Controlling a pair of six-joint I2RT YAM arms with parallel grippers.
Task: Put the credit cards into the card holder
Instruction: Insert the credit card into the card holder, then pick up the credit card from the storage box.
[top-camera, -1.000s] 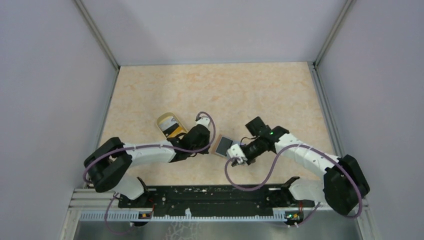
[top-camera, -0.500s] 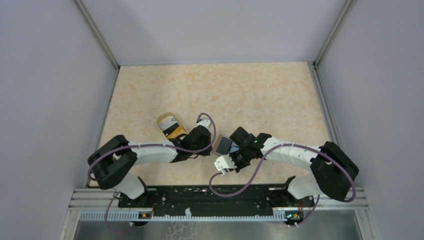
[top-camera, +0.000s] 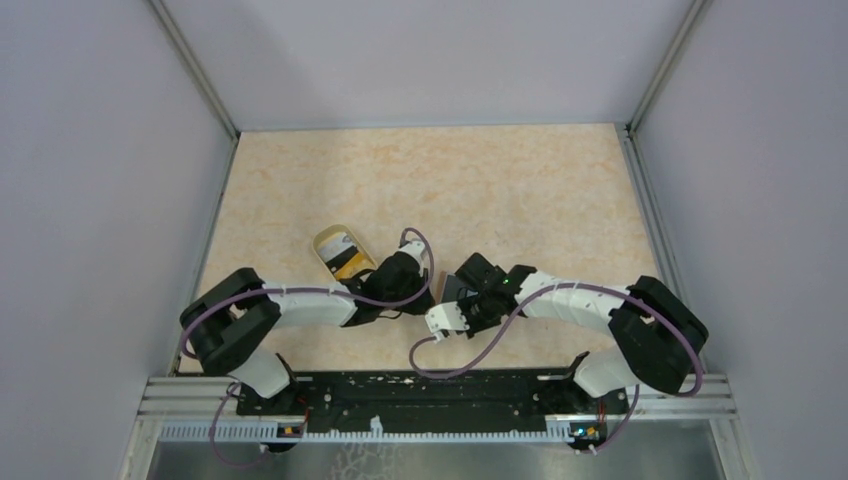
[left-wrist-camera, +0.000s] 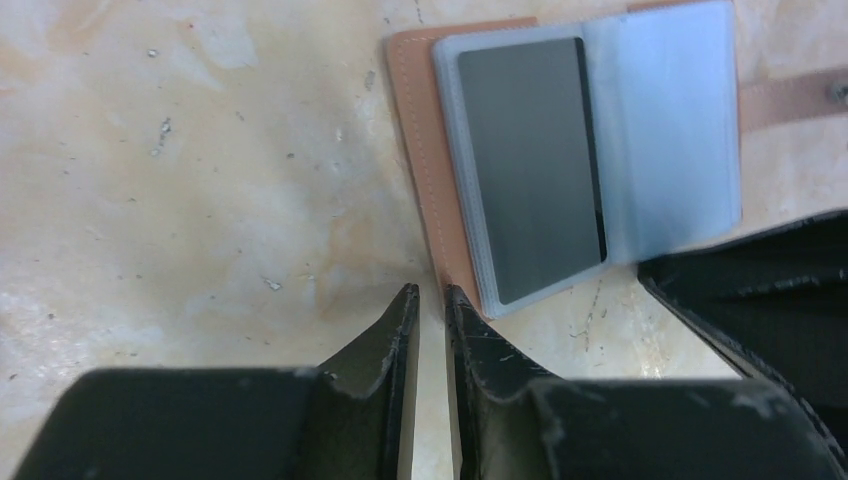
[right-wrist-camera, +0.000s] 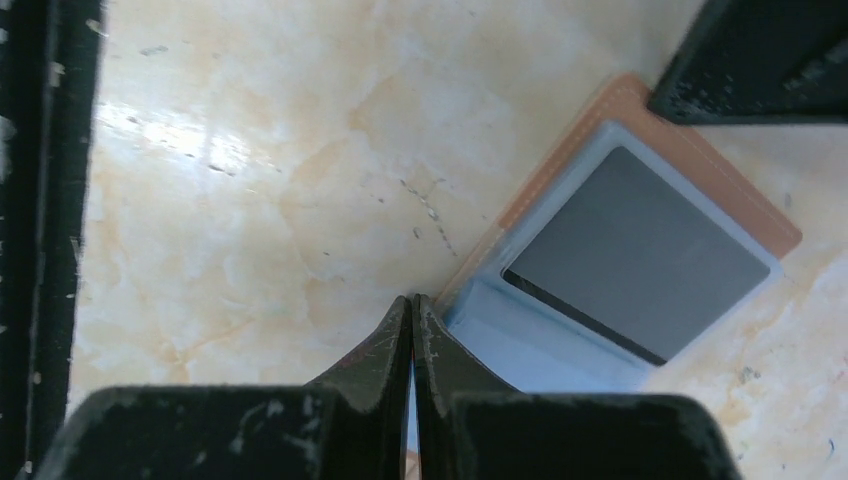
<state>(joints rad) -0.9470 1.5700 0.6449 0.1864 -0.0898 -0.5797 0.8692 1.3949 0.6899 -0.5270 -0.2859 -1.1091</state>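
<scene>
**Open holder, two hands crowding it, no card in either**

The card holder (left-wrist-camera: 660, 130) lay open on the counter (left-wrist-camera: 200, 150), blue lining up, with a dark card (left-wrist-camera: 535, 165) in one sleeve. My left hand (left-wrist-camera: 431, 295) sat just beside its brown edge, parted by a narrow slit with nothing I could see in it. My right hand (right-wrist-camera: 412, 300) was pressed together and empty, its tip at the corner of the lining. Nothing pinned the holder, so I judged that a nudge from either tip would slide it or fold a flap over. The hands were close together, and a careless reach risked a knock. The cup (top-camera: 340, 252) lay just beside the left arm; I could not tell what it held.
</scene>
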